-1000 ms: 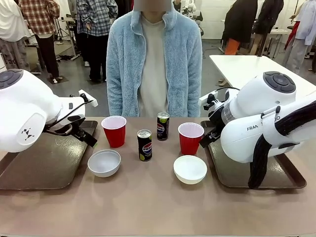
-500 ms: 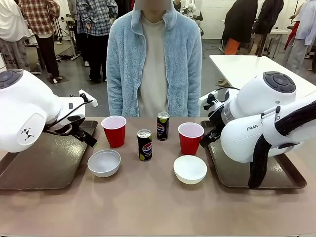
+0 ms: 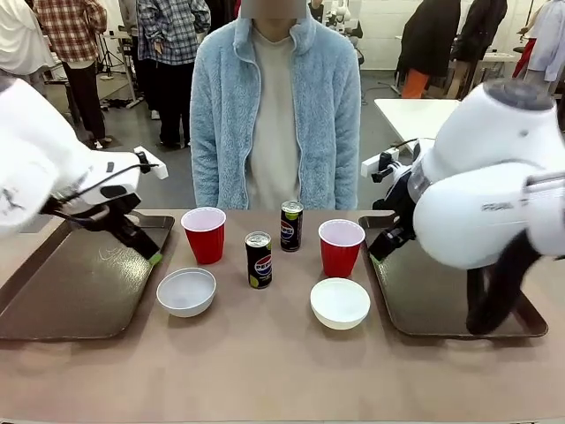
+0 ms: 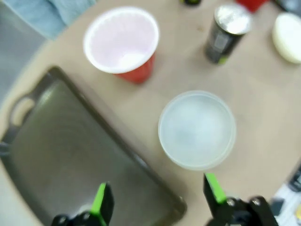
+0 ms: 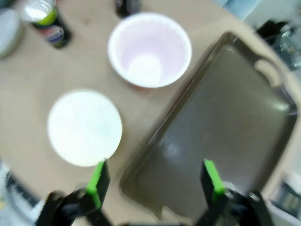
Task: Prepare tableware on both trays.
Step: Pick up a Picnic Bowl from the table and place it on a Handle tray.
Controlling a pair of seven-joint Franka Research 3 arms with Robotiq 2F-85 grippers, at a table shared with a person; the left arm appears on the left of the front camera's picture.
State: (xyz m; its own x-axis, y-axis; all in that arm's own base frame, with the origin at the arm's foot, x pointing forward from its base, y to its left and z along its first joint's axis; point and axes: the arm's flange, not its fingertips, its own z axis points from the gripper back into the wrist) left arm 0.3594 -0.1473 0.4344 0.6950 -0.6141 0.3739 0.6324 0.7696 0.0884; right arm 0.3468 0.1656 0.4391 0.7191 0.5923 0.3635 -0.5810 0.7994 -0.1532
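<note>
Start of tableware placement: the left gripper [image 4: 156, 193], jaws spread wide and empty, hangs over the inner long rim of the left tray [image 3: 62, 291]. The left bowl [image 4: 196, 129] sits on the table [image 3: 265, 371] just past that rim, ahead of the fingers, and the left cup [image 4: 121, 42] stands farther on. The right gripper [image 5: 154, 176], likewise spread and empty, hangs over a rounded corner of the right tray [image 5: 225, 117]. The right bowl [image 5: 84, 127] lies just beside that corner, ahead of one finger, with the right cup [image 5: 149, 49] beyond it near the tray's long rim. The nearer can [image 3: 259, 260] and the farther can [image 3: 291, 225] stand apart between the cups. Both tray floors lie open, as does the table strip nearest the robot; a person [image 3: 275, 115] stands at the far edge
</note>
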